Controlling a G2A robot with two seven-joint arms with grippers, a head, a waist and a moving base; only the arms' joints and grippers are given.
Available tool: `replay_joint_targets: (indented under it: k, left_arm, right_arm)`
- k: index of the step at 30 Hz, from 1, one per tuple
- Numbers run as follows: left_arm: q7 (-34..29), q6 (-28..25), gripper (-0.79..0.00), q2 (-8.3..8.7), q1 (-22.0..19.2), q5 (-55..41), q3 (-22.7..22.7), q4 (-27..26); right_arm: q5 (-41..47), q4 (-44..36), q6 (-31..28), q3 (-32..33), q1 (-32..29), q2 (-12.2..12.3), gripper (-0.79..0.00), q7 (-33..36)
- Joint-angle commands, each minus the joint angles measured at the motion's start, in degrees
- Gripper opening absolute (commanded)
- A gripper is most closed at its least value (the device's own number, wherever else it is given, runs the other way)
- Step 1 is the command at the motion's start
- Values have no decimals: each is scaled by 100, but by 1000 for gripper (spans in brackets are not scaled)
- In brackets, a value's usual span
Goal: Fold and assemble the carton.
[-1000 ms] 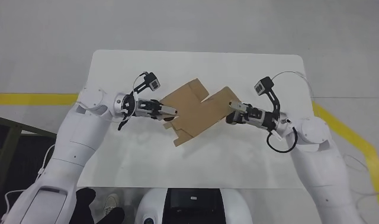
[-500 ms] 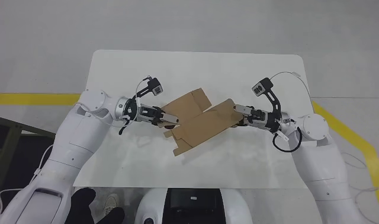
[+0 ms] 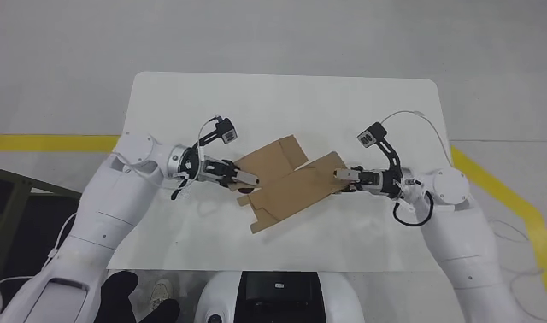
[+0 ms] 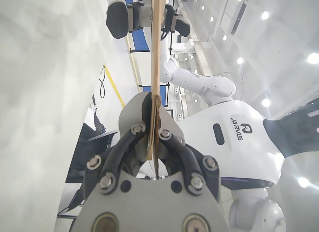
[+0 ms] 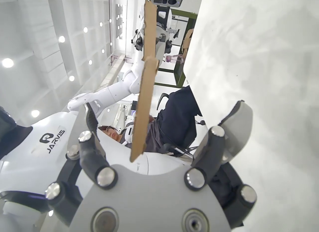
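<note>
Item count: one carton, flattened cardboard; one table, white; two grippers, i.e. one left gripper and one right gripper.

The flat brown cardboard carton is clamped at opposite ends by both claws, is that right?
Not quite: only the left claw is clamped on the flat brown cardboard carton; the right wrist view shows the right claw open around its other end.

A white table with rounded corners sits mid-frame on a grey floor. A yellow line marks the floor at the left and right edges. The flat brown carton is over the table's centre, apart from its surface.
</note>
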Motion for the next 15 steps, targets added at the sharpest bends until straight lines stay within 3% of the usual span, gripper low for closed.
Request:
replay_joint_targets:
  k: [1,15]
  left_arm:
    - [5,11,-785,18,28,11,24,-61]
    - [5,-60,-785,131,-14,-72,302,-201]
  right_arm:
    - [208,103,-57,-69,49,-11,0,156]
    - [705,248,-118,-488,364,-53,0,700]
